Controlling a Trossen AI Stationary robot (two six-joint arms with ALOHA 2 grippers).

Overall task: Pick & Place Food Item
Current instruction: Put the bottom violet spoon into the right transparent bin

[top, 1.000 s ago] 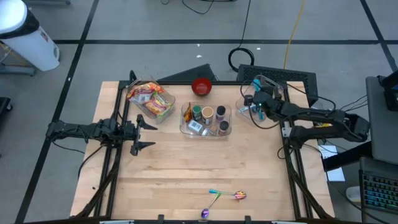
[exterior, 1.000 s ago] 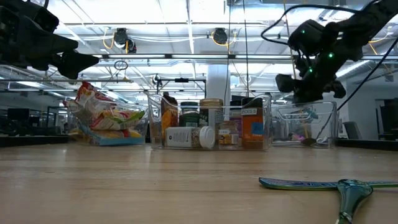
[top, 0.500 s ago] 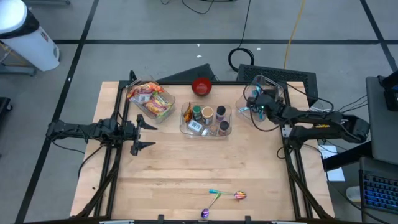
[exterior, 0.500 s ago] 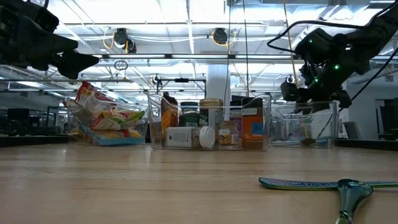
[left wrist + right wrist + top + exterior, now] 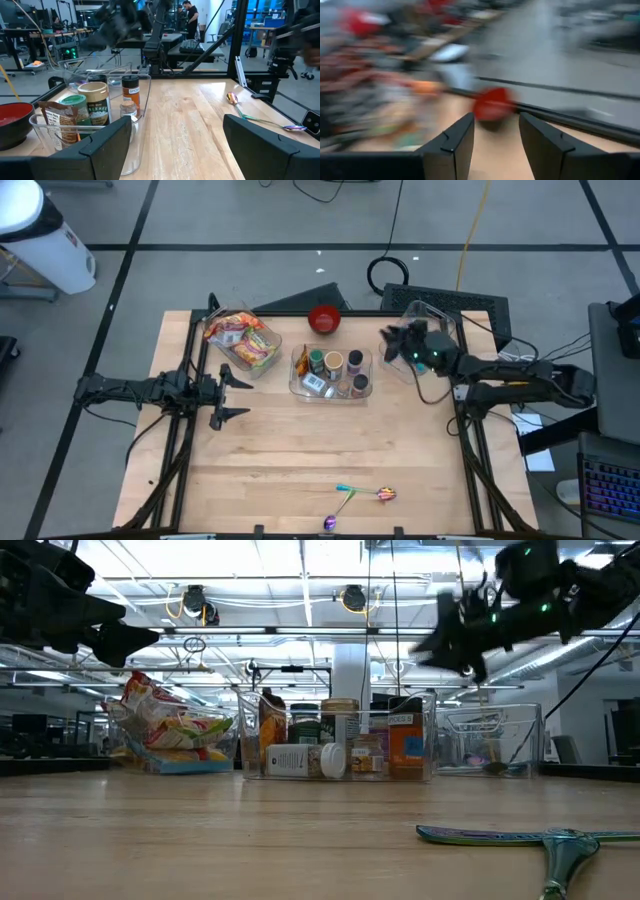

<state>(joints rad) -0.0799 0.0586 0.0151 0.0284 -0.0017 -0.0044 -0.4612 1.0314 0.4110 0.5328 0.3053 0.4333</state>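
The dark right gripper (image 5: 390,340) – fingers parted, empty – swings fast by the clear plastic bin (image 5: 331,372) of jars; it could clip its rim.

Level across the wooden table (image 5: 200,840), a clear bin of jars (image 5: 340,745) stands mid-table between a snack-packet bin (image 5: 165,735) and another clear bin (image 5: 495,745), the blurred right gripper (image 5: 440,640) raised above, a spoon (image 5: 520,836) lying nearest.
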